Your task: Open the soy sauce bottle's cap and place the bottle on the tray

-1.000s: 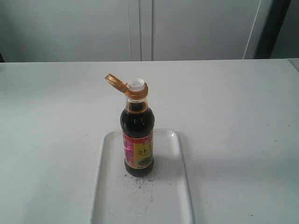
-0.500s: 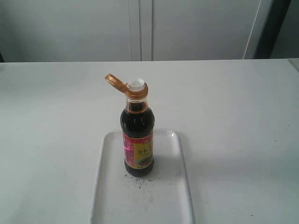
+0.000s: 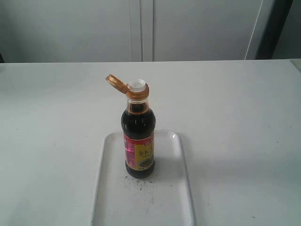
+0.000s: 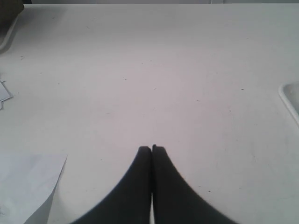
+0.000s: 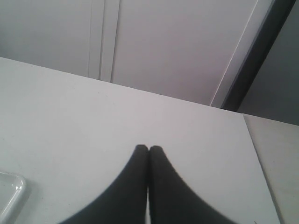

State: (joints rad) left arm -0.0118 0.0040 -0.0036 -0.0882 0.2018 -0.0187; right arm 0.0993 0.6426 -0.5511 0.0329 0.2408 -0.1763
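The soy sauce bottle (image 3: 139, 141) stands upright on the white tray (image 3: 164, 197), near the tray's far end. Its orange-gold cap (image 3: 117, 84) is flipped open to the left, and the white spout (image 3: 138, 85) is bare. Neither gripper shows in the exterior view. In the left wrist view my left gripper (image 4: 152, 148) is shut with nothing between its black fingers, over bare table, and a corner of the tray (image 4: 290, 99) shows at the picture's edge. My right gripper (image 5: 148, 148) is likewise shut and empty above the table, with a tray corner (image 5: 11, 196) in that view.
The white table (image 3: 235, 117) runs back to a pale wall with cabinet doors (image 3: 141, 28). Sheets of paper (image 4: 28, 186) lie on the table in the left wrist view. A dark vertical strip (image 3: 275, 28) stands at the back right.
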